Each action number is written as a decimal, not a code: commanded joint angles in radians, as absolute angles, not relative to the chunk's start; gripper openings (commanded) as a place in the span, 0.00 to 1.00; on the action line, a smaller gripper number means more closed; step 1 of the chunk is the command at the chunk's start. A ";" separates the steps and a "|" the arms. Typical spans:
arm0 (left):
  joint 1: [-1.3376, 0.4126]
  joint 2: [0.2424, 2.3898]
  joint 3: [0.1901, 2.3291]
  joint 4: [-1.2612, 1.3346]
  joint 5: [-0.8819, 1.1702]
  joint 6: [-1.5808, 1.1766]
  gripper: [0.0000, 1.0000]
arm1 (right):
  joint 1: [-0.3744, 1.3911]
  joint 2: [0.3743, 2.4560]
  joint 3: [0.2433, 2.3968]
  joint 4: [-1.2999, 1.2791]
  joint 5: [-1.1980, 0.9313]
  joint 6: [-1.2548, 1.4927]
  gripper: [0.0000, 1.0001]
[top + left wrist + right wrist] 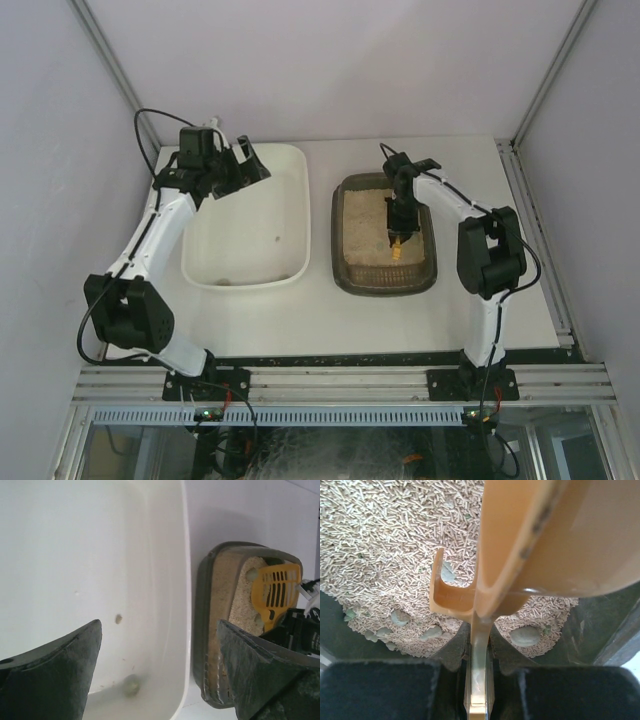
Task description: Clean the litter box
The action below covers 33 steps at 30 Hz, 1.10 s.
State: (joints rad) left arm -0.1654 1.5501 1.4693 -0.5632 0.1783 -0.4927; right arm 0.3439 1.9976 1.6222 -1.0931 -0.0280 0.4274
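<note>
2 containers are shown side by side: the litter box (pixel 385 285) and a white tub (pixel 300 200).
The right gripper (pixel 479 655) is clamped on a yellow scoop (pixel 276 592), held low over the litter, seemingly so grey clumps (pixel 525 636) can be lifted. The left gripper (pixel 160 645) is held wide open and empty above the tub, probably in waiting. The litter box is set on the table (pixel 320 320) just right of the tub, its long axis running away from the arm bases.
</note>
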 commanded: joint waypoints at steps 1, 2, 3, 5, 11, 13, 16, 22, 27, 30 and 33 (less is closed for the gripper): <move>-0.109 1.526 1.437 -0.533 0.198 -0.472 1.00 | 0.318 2.020 1.643 -0.980 -0.142 0.440 0.00; -0.103 1.531 1.438 -0.535 0.202 -0.472 1.00 | 0.312 2.028 1.638 -0.963 -0.185 0.445 0.00; -0.098 1.534 1.440 -0.538 0.204 -0.474 1.00 | 0.306 2.035 1.633 -0.943 -0.225 0.449 0.00; -0.093 1.537 1.442 -0.539 0.209 -0.474 1.00 | 0.295 2.046 1.614 -0.887 -0.332 0.454 0.00; -0.093 1.539 1.437 -0.538 0.222 -0.481 1.00 | 0.261 2.041 1.522 -0.672 -0.563 0.503 0.00; -0.092 1.543 1.436 -0.538 0.221 -0.480 1.00 | 0.247 2.028 1.489 -0.614 -0.605 0.526 0.00; -0.090 1.544 1.433 -0.538 0.223 -0.473 1.00 | 0.230 1.982 1.426 -0.549 -0.651 0.560 0.00; -0.088 1.531 1.452 -0.591 0.232 -0.447 1.00 | 0.221 1.817 1.282 -0.487 -0.688 0.606 0.00; -0.088 1.483 1.460 -0.630 0.228 -0.403 1.00 | 0.222 1.716 1.208 -0.503 -0.694 0.617 0.00; -0.089 1.440 1.458 -0.668 0.234 -0.372 1.00 | 0.221 1.680 1.170 -0.518 -0.698 0.610 0.00; -0.088 1.383 1.436 -0.698 0.247 -0.314 1.00 | 0.217 1.629 1.087 -0.456 -0.738 0.630 0.00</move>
State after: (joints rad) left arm -0.0910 1.5043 1.4490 -0.6613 0.2173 -0.4118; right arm 0.2184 1.7016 1.1637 -0.5354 -0.6796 0.6025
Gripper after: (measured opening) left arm 0.996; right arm 0.077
